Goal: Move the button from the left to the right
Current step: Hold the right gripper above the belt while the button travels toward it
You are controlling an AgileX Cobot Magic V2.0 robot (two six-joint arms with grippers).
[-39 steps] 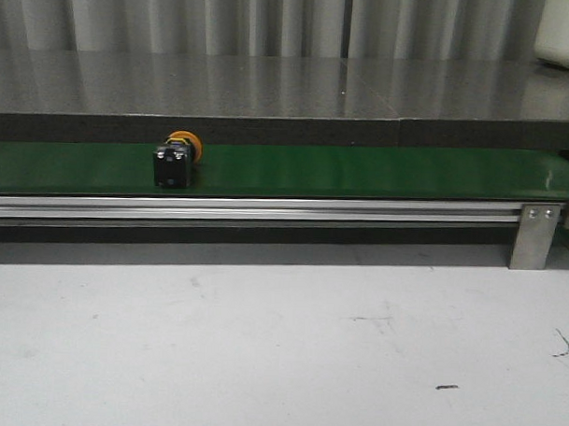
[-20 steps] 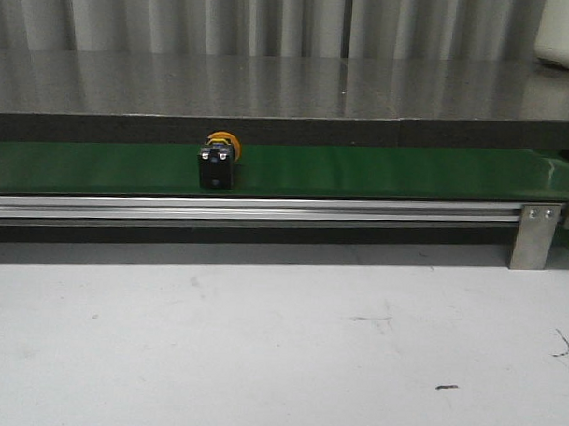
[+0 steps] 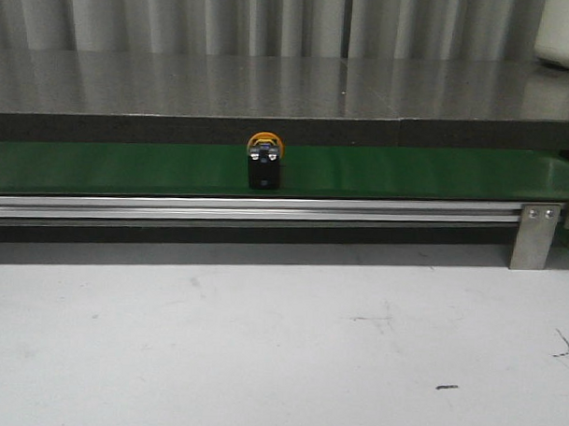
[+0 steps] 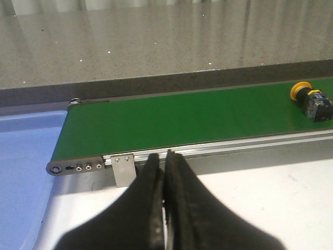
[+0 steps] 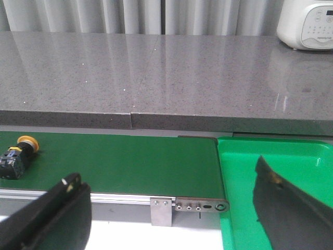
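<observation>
The button (image 3: pixel 265 163), a black boxy block with a yellow-orange head, lies on the green conveyor belt (image 3: pixel 407 172) near the middle of the front view. It also shows in the left wrist view (image 4: pixel 312 101) and in the right wrist view (image 5: pixel 16 156). My left gripper (image 4: pixel 162 156) is shut and empty, in front of the belt's left end. My right gripper (image 5: pixel 166 179) is wide open and empty, in front of the belt's right end, well apart from the button. Neither gripper shows in the front view.
A blue tray (image 4: pixel 23 172) sits past the belt's left end. A green tray (image 5: pixel 291 172) sits past its right end. A grey stone counter (image 3: pixel 270 86) runs behind the belt, with a white appliance (image 5: pixel 307 23) on it. An aluminium rail (image 3: pixel 266 210) edges the belt.
The button has travelled to the right along the belt, from left of centre to about the middle of the front view. No gripper touches it.
</observation>
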